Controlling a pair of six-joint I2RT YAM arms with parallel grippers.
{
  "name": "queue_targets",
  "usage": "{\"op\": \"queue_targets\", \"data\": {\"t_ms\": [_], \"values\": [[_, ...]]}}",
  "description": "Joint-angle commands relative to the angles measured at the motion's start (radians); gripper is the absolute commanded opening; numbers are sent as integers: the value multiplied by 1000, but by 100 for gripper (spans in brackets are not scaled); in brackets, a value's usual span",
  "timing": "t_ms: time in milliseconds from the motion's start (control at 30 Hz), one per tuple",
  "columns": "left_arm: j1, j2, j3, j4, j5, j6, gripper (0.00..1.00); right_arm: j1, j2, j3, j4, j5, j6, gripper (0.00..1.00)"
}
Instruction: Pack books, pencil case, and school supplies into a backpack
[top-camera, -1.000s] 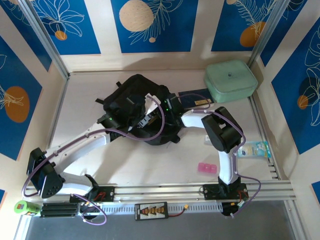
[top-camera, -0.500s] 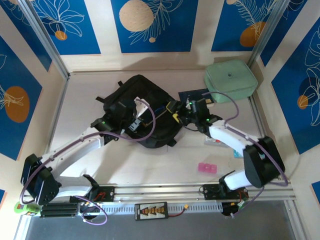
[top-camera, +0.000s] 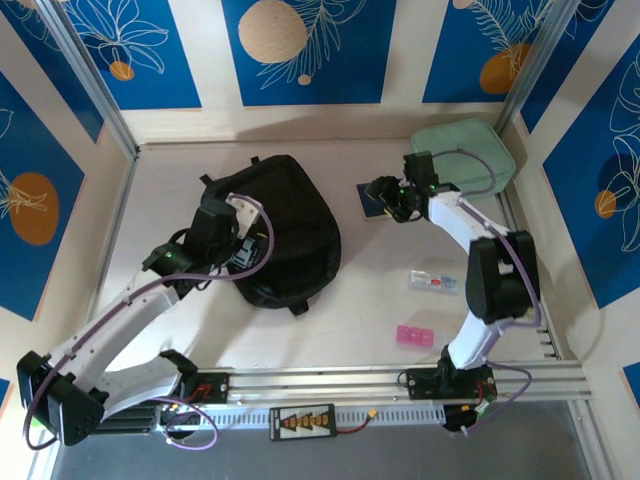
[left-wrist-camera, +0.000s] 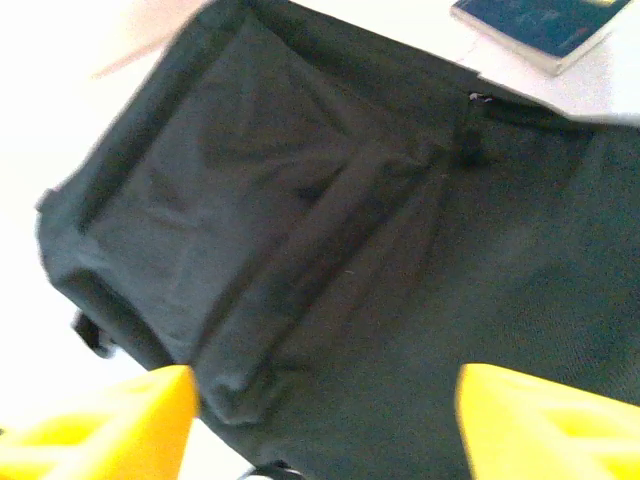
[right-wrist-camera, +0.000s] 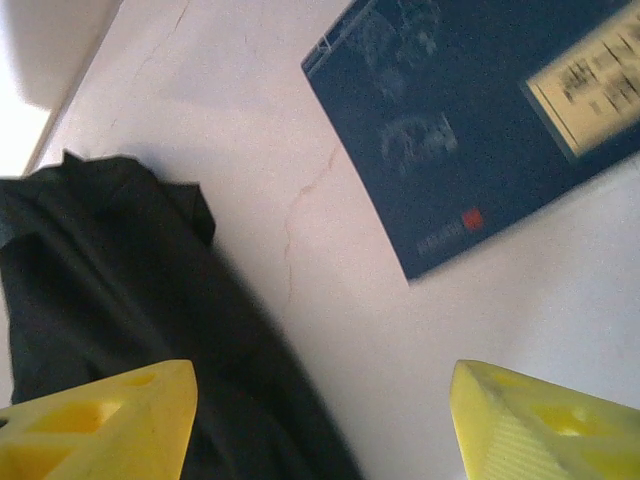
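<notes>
**A:** How far along are we? The backpack (top-camera: 285, 225) lies flat and we can't see inside.

**B:** Not far, we reckon. The navy book (right-wrist-camera: 470, 130), clear packet (top-camera: 435, 282) and pink block (top-camera: 415, 335) all sit outside it. Left gripper (left-wrist-camera: 322, 385) is over the backpack and right gripper (right-wrist-camera: 322, 380) is by the navy book, both spread and empty.

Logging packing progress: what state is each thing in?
Large black fabric backpack: lying flat, zip unclear.
Thin dark navy book: flat on table, unpacked.
Mint green padded case: shut.
Clear flat packet: on table, unpacked.
Pink block: on table, unpacked.
Left pincer: open, empty, over backpack.
Right pincer: open, empty, by book.
</notes>
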Motion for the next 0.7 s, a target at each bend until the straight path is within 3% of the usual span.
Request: {"op": "queue_targets", "data": {"t_ms": [0, 133, 333, 667], "values": [[13, -49, 4, -65, 141, -98, 82, -6, 140, 142, -93, 0, -56, 67], [19, -126, -2, -69, 194, -106, 92, -4, 297, 322, -147, -16, -49, 66], [25, -158, 2, -67, 159, -128, 99, 14, 430, 471, -216, 21, -38, 69], [24, -82, 12, -5, 147, -147, 100, 27, 479, 454, -261, 12, -39, 70]]}}
